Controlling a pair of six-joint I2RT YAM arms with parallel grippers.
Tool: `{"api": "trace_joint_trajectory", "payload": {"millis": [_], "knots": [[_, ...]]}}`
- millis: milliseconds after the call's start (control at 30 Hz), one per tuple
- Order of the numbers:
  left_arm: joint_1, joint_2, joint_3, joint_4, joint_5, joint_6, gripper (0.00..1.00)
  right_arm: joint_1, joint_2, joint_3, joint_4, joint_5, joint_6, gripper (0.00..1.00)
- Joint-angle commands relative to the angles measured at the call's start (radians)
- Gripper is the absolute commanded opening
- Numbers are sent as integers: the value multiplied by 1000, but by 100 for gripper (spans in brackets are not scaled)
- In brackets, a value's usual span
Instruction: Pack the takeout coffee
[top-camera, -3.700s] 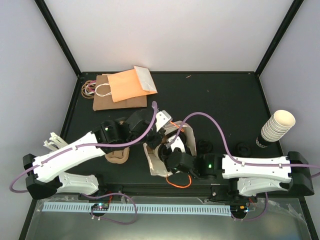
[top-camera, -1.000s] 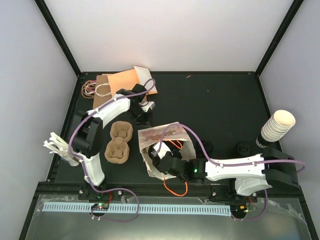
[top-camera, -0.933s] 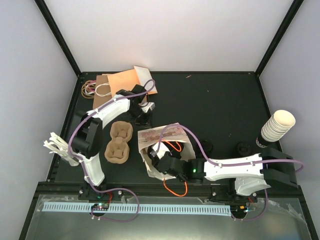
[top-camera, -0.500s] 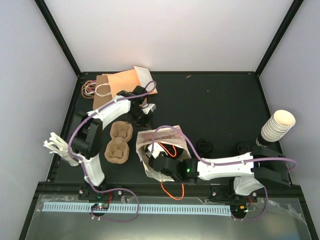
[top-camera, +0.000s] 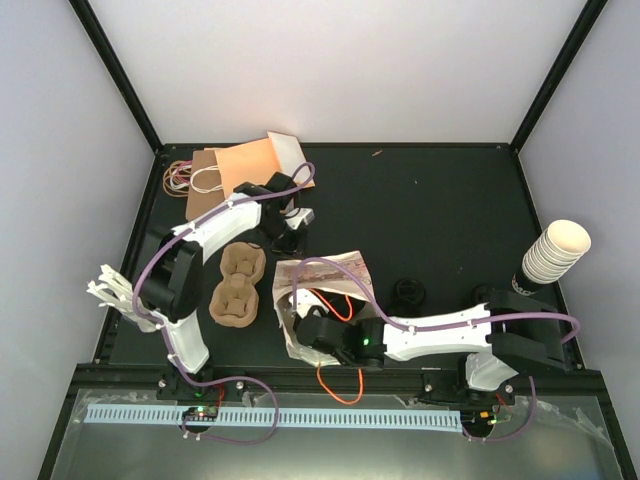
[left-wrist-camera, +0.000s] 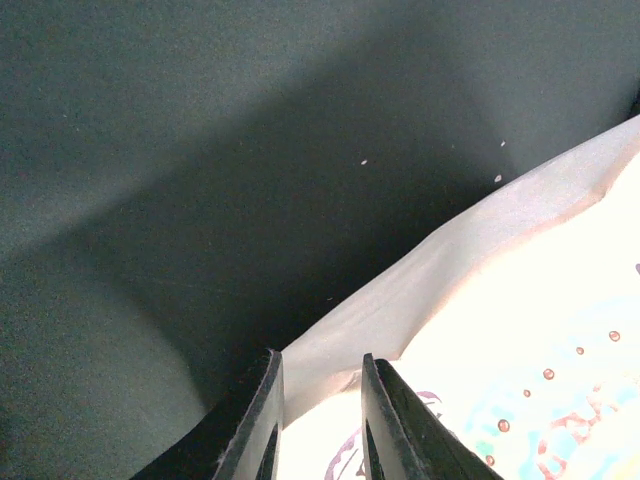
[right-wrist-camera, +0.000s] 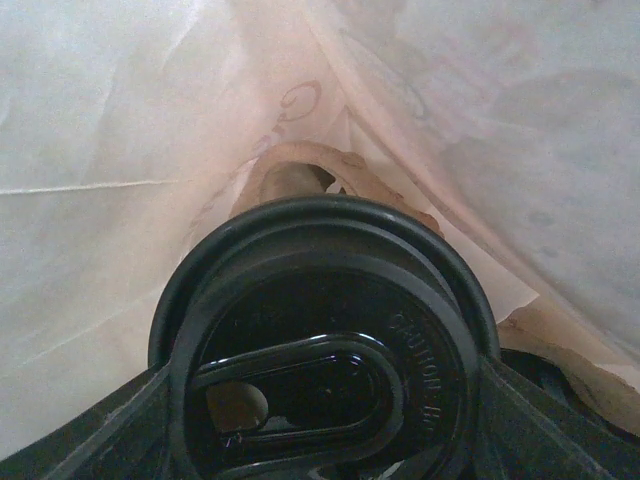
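the takeout coffee (right-wrist-camera: 325, 350) is held by the right tool (right-wrist-camera: 325, 420) inside the white paper bag (top-camera: 318, 285) near the middle of the tabletop's (top-camera: 450, 210) front edge — only its black lid is seen, clamped between the two fingers. just beyond the bag's far rim is the left tool (left-wrist-camera: 318, 410), its fingers apart and empty. a tan cup carrier (top-camera: 235, 286) lies just left of the bag.

Black lid (right-wrist-camera: 325, 335); white bag (top-camera: 320, 285) with reddish print; tan cup carrier (top-camera: 237, 285); black table (top-camera: 440, 215).
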Motion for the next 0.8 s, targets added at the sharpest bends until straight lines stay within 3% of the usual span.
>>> {"api": "trace_joint_trajectory", "payload": {"millis": [0, 400, 767], "knots": [[-16, -41, -30, -67, 55, -11, 25, -7, 24, 14, 1, 82, -27, 49], [-18, -47, -77, -53, 112, -3, 24, -6, 49, -4, 71, 75, -132, 49], [-18, -45, -78, -53, 127, 1, 24, -15, 77, -1, 34, -13, -157, 50]]}}
